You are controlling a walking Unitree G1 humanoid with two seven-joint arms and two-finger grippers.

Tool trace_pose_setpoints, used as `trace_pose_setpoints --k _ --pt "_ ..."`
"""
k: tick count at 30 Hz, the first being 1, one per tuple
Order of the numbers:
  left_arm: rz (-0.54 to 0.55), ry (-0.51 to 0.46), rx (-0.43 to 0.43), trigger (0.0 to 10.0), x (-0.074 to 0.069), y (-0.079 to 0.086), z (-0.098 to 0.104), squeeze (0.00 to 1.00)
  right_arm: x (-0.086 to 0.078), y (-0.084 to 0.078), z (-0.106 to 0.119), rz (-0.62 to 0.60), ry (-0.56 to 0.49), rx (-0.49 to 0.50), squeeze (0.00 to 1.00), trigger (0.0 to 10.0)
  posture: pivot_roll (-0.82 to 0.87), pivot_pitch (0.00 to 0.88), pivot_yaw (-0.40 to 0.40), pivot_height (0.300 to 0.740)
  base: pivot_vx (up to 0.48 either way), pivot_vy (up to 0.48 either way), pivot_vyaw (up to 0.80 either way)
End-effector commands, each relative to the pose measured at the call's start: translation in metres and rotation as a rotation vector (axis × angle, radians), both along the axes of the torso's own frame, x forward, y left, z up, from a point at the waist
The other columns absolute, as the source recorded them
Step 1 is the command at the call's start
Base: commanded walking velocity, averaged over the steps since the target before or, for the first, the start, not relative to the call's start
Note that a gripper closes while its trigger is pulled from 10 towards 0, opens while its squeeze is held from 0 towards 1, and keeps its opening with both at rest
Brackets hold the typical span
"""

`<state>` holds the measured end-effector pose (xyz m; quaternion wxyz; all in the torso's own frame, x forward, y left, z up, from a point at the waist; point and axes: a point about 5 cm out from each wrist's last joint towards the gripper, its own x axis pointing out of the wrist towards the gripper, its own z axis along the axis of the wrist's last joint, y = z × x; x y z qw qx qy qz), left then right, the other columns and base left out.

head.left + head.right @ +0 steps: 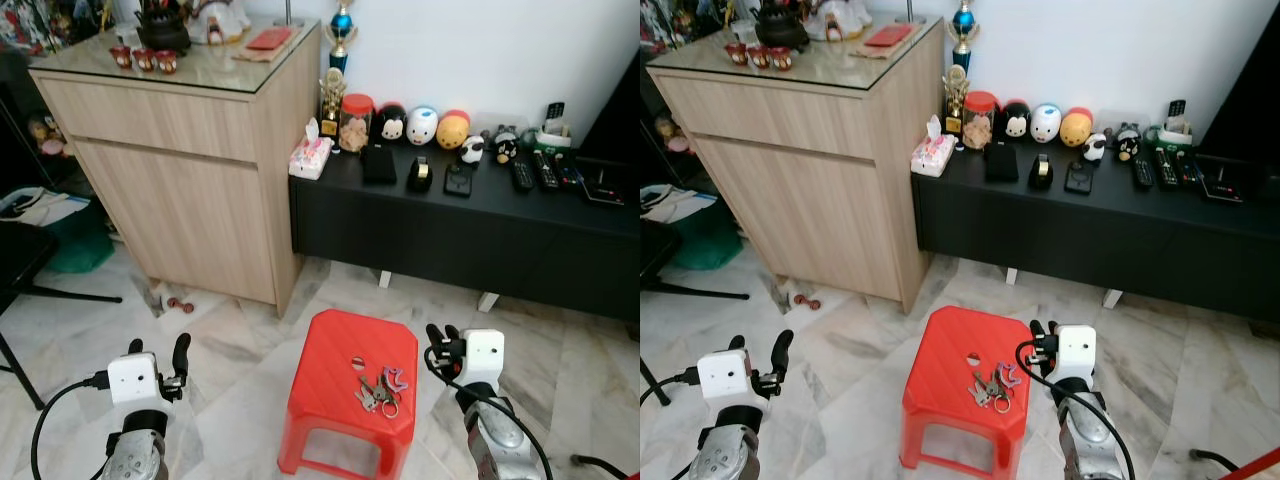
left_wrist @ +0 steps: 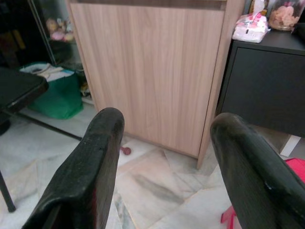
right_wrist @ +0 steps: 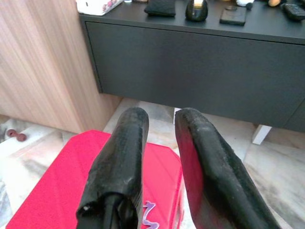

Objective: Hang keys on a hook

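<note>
A bunch of keys [image 1: 377,391] with a purple tag [image 3: 149,210] lies on the top of a red plastic stool [image 1: 335,352], near its right edge. My right gripper [image 1: 442,337] hovers just right of the stool, a little beyond the keys, with its fingers [image 3: 125,143] only a narrow gap apart and nothing between them. Left of the stool, over the marble floor, my left gripper [image 1: 158,350] is open wide and empty, its fingers [image 2: 97,157] pointing toward the wooden cabinet.
A tall wooden cabinet [image 1: 190,190] stands ahead on the left, beside a low black console [image 1: 460,235] holding toys, remotes and a tissue box [image 1: 311,156]. A black chair leg [image 1: 70,292] and green bag [image 1: 78,238] are far left. Small red objects [image 1: 180,304] lie on the floor.
</note>
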<state>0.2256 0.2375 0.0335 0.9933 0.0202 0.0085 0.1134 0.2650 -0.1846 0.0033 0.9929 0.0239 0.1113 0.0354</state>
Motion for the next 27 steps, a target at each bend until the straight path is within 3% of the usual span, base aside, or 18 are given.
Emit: trace_pose_setpoints --k 1,17,27 --pt "-0.010 0.008 -0.002 10.0 0.000 -0.001 0.002 0.00 0.005 -0.002 0.005 -0.001 -0.013 -0.008 0.00 10.0 0.00 0.000 -0.043 0.740 0.000 0.000 0.00" --pt "0.024 0.054 -0.017 10.0 -0.008 0.006 -0.002 0.00 -0.003 -0.005 -0.005 0.010 0.054 -0.029 0.00 10.0 0.01 0.000 -0.043 0.651 0.000 0.000 0.00" --pt "0.019 0.085 -0.016 10.0 -0.009 0.006 -0.005 0.00 -0.006 -0.006 -0.010 0.019 0.085 -0.033 0.00 10.0 0.00 0.000 -0.041 0.651 0.000 0.000 0.00"
